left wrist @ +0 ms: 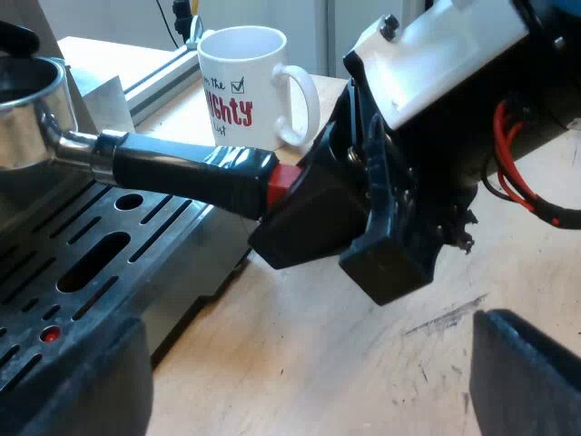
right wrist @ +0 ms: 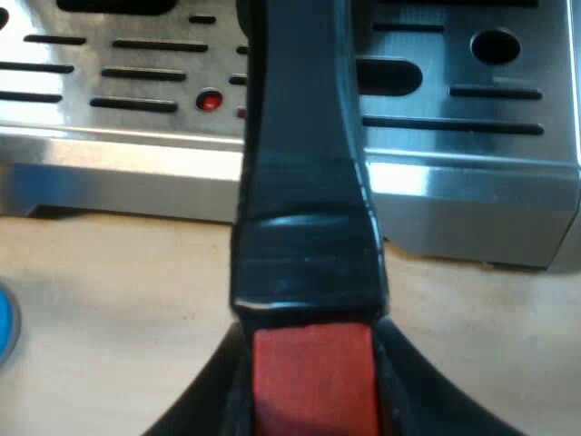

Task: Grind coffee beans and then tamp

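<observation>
The metal holder (left wrist: pixel 27 118) hangs above the espresso machine's slotted drip tray (left wrist: pixel 91 263). Its dark handle (left wrist: pixel 182 173) sticks out past the tray's edge and ends in red (left wrist: pixel 283 184). My right gripper (left wrist: pixel 336 218) is shut on that red end. In the right wrist view the handle (right wrist: pixel 309 182) runs away from the camera over the tray's steel front (right wrist: pixel 436 182), and my right gripper (right wrist: pixel 313 391) clamps the red tip from both sides. My left gripper (left wrist: pixel 309 381) is open over the wooden table, apart from the handle, with nothing between its fingers.
A white mug (left wrist: pixel 241 82) with red and black lettering stands on the table beyond the handle. The edge of a blue object (right wrist: pixel 4 322), perhaps the tamper, lies on the table in front of the machine. Bare wooden tabletop (left wrist: pixel 408 291) lies beneath the right gripper.
</observation>
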Controlling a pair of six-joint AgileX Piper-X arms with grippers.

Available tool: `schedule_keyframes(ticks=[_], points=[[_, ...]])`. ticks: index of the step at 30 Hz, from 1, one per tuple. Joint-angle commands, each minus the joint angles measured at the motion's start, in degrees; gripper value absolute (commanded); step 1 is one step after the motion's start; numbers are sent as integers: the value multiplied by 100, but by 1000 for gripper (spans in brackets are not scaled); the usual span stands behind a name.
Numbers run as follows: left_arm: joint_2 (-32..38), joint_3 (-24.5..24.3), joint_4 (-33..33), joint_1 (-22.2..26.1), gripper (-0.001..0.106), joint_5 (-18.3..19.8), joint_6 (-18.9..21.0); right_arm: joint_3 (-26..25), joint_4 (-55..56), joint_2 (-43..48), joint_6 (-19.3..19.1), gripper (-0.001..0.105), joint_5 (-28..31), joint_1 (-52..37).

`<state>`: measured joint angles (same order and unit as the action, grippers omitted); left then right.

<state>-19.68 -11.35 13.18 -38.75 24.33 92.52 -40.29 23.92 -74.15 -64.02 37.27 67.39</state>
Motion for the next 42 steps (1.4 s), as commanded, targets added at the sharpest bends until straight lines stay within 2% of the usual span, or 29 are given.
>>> schedule_keyframes(ticks=[1, 10, 14, 22, 24, 26, 32, 34, 39, 42], points=[[8, -10, -107, -37, 73, 40, 11, -81, -131, 89, -56, 0, 72, 30], [125, -65, -10, -37, 73, 40, 11, -81, 512, 550, -56, 0, -14, 30], [431, -65, 165, -37, 73, 40, 11, -81, 1114, 851, -68, 0, -23, 113], [1097, -101, 404, -37, 73, 40, 11, -68, 1516, 1198, -93, 0, -23, 696], [1216, -221, 760, -37, 73, 40, 11, -70, 1561, 1219, -93, 0, -23, 832], [1278, -465, 1394, -37, 73, 40, 11, -70, 1563, 1217, -133, 0, -23, 1023], [1276, -945, 1925, -37, 73, 40, -29, -25, 1576, 1217, -188, 0, -23, 1459], [1287, -1025, 1985, -37, 73, 40, -28, 8, 1576, 1217, -287, 0, -55, 1515], [1282, -1048, 2034, -37, 73, 40, -28, 86, 1318, 1217, -982, 0, -504, 1526], [1282, -1048, 2094, -37, 73, 40, -28, 85, 1309, 1217, -997, 0, -505, 1526]])
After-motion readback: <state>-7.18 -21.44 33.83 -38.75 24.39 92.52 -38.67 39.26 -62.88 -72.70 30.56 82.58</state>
